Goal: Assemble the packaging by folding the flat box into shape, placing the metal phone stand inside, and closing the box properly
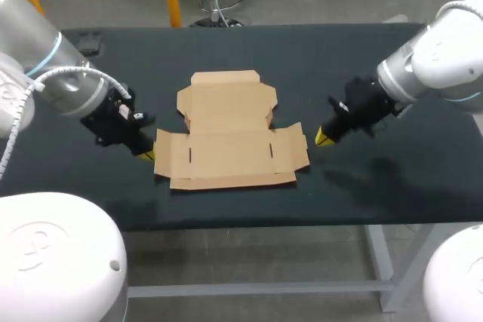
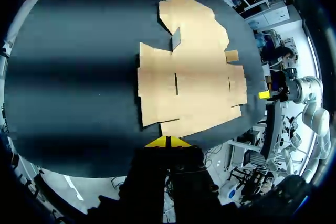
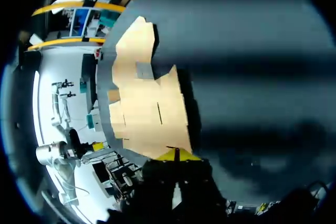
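Lying flat at the middle of the table, the box [image 1: 226,141] is an unfolded cardboard blank. A broad panel with two short slits faces the robot and a smaller shaped panel [image 1: 226,99] lies on the far side. A side flap sticks out at each end, the left flap [image 1: 170,154] and the right flap [image 1: 291,148]. Nothing is creased up yet, so I judge the task to be at its very start, with the first fold in hand.

The left gripper [image 1: 145,154] sits just beside the left flap's outer edge. Its yellow tips are pressed together and hold nothing. The right gripper [image 1: 322,138] mirrors it just off the right flap, also pinched closed and empty. In each wrist view the cardboard's edge lies directly ahead of the closed tips, but I cannot tell whether either one touches it.

To do this step well, closed tips seem the right choice, since a thin wedge can slide under a flap edge where open fingers would snag. Each tip should stay low against the dark table [image 1: 392,58] and enter beneath the flap rather than push it sideways, because light card will likely skate on this surface. Working both ends together, or pinning the middle panel with one arm while the other lifts, should keep the blank square. The lift ought to hinge along the printed crease, not bend the panel itself.

The metal phone stand lies at the table's far left corner.
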`<move>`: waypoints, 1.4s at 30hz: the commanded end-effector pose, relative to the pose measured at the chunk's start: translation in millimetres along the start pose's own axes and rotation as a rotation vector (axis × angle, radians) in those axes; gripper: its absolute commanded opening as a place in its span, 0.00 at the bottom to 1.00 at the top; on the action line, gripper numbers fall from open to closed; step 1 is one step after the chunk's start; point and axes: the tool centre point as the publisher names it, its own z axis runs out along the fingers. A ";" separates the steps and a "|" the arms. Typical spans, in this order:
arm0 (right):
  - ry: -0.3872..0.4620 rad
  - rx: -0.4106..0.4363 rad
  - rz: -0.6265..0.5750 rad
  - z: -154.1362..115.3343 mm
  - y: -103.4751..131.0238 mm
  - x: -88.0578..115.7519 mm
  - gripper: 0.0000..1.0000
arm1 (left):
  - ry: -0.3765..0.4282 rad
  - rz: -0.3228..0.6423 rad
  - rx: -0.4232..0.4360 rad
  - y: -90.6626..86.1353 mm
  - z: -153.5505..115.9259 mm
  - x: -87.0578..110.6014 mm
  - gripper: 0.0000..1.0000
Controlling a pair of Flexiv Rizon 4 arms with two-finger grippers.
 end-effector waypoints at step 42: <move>0.107 0.019 -0.030 52.3 -31.3 -26.4 0.00 | 0.152 0.037 0.009 30.6 58.6 -22.5 0.00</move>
